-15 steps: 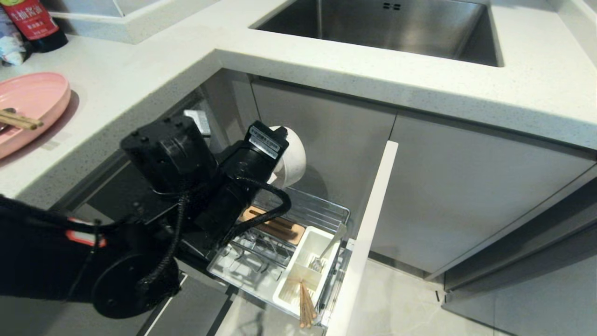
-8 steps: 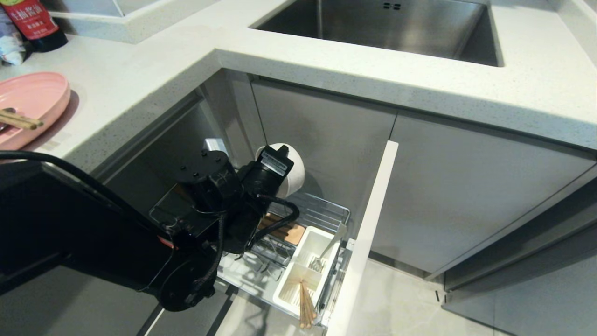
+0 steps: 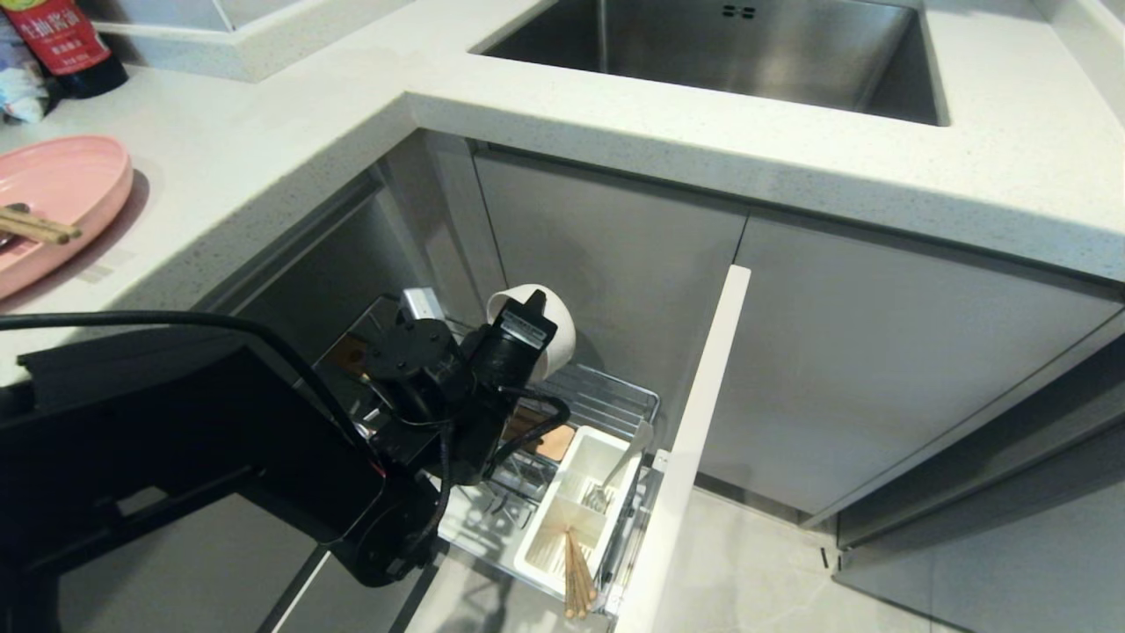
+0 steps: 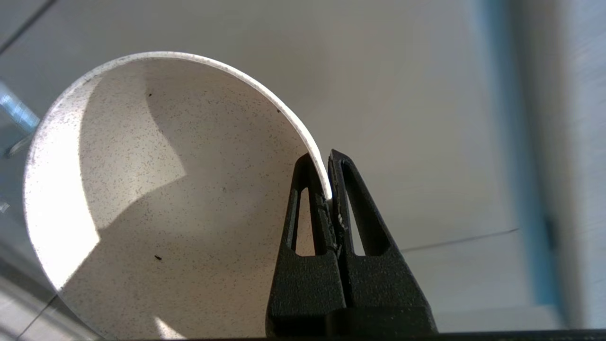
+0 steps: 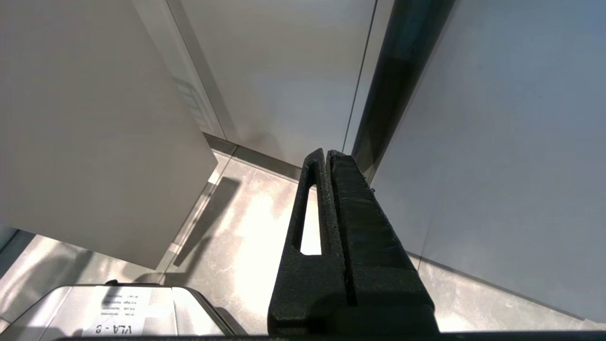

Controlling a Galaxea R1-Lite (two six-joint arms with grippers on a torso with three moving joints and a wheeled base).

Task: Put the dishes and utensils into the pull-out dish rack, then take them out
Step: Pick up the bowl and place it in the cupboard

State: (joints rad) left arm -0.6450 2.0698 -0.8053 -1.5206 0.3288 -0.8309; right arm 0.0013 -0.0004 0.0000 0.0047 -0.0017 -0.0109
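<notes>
The left hand [image 4: 330, 177] was pinched shut on the rim of the cream-white bowl [image 4: 156, 199], one finger inside the wall and the other outside, so that the bowl hung tipped on its side with its speckled hollow facing the wrist camera. From the head view the bowl [image 3: 555, 327] was held above the back part of the pull-out dish rack [image 3: 606, 400], close to the grey cabinet front behind it and clear of the wires. The rack stood drawn out beneath the worktop [image 3: 264, 149], its pale front panel [image 3: 694, 440] edge-on to the right. Inside it lay a slotted wooden strip [image 3: 552, 441] and a white utensil box [image 3: 576, 510], which held a steel fork [image 3: 615, 479] and a bundle of chopsticks [image 3: 576, 571] leaning out over its near end. The right hand [image 5: 327, 158] was closed on nothing, pointing down toward the pale tiled floor [image 5: 246, 222] between cabinet panels. On the worktop to the far left sat the pink plate [image 3: 61, 198] with a pair of chopsticks [image 3: 35, 227] resting across it. A red-labelled bottle [image 3: 61, 40] stood in the corner behind, and the steel sink [image 3: 729, 53] was sunk into the worktop further back.
</notes>
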